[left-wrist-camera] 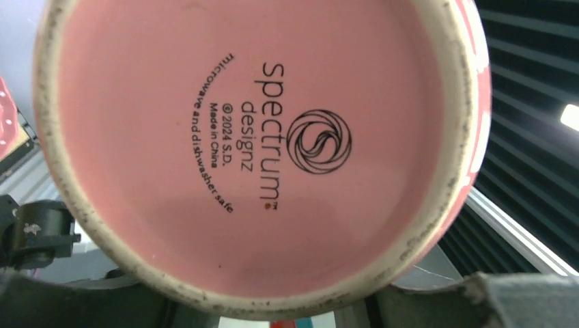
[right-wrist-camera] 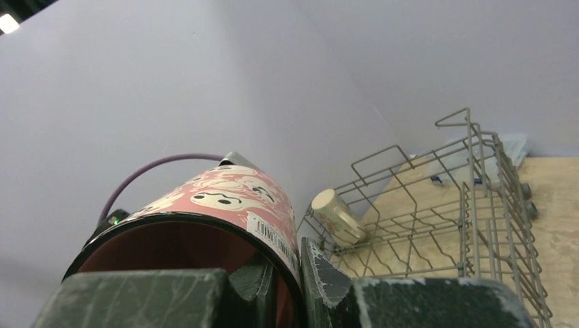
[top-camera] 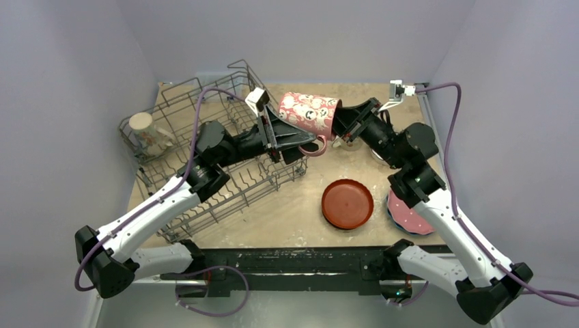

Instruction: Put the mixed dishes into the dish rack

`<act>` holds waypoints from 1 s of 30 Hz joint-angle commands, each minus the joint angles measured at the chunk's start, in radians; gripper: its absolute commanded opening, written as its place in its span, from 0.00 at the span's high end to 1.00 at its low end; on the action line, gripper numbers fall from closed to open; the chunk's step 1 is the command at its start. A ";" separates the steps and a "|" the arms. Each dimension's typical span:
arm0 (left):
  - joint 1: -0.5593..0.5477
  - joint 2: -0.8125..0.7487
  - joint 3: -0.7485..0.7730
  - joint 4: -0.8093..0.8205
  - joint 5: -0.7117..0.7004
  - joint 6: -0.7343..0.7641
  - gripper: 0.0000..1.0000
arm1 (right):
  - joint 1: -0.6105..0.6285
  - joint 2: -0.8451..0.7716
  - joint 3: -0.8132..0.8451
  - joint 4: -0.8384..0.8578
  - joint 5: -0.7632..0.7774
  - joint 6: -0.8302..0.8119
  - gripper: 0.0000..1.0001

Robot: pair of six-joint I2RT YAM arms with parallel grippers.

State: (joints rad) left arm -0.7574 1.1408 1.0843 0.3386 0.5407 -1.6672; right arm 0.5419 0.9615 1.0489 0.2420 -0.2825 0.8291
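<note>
Top external view showed our right gripper (top-camera: 339, 117) pinching the rim of the pink patterned ceramic mug (top-camera: 308, 113), held sideways beside the grey wire dish rack (top-camera: 205, 102), our left gripper (top-camera: 302, 143) half open at its base.

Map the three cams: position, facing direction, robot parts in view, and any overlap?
Top external: above and behind the bases, looking down on both arms, the grey wire dish rack and the pink patterned mug.
Left wrist: on the left arm, facing the mug's printed base close up; left fingers at the bottom corners.
Right wrist: behind the mug's mouth, facing the rack; right fingers straddle the rim.
Shared: all see the mug; top and right wrist share the rack and beige mug.
</note>
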 commanded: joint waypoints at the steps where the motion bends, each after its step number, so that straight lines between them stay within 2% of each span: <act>1: -0.025 -0.029 0.014 0.004 -0.145 -0.006 0.55 | 0.003 -0.033 0.025 0.149 0.034 0.049 1.00; 4: -0.050 -0.034 0.032 -0.037 -0.206 0.026 0.60 | 0.009 -0.033 0.020 0.130 0.055 0.057 1.00; 9: -0.077 0.000 0.058 -0.038 -0.218 0.021 0.59 | 0.029 -0.023 0.041 0.082 0.078 0.029 1.00; 16: -0.084 -0.033 0.048 -0.046 -0.309 0.067 1.00 | 0.040 -0.031 0.039 0.068 0.071 0.008 1.00; 21: -0.088 -0.059 0.074 -0.191 -0.380 0.053 1.00 | 0.042 -0.047 0.037 -0.020 0.101 -0.011 1.00; 24: -0.090 -0.081 0.070 -0.274 -0.424 -0.001 1.00 | 0.041 -0.062 0.028 -0.077 0.140 -0.040 0.90; 30: -0.089 -0.113 0.018 -0.265 -0.488 -0.131 1.00 | 0.041 -0.065 0.033 -0.158 0.185 -0.094 0.78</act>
State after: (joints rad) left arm -0.8688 1.0687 1.1015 0.0841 0.2211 -1.7370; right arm 0.5880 0.9474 1.0443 0.0799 -0.1539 0.7990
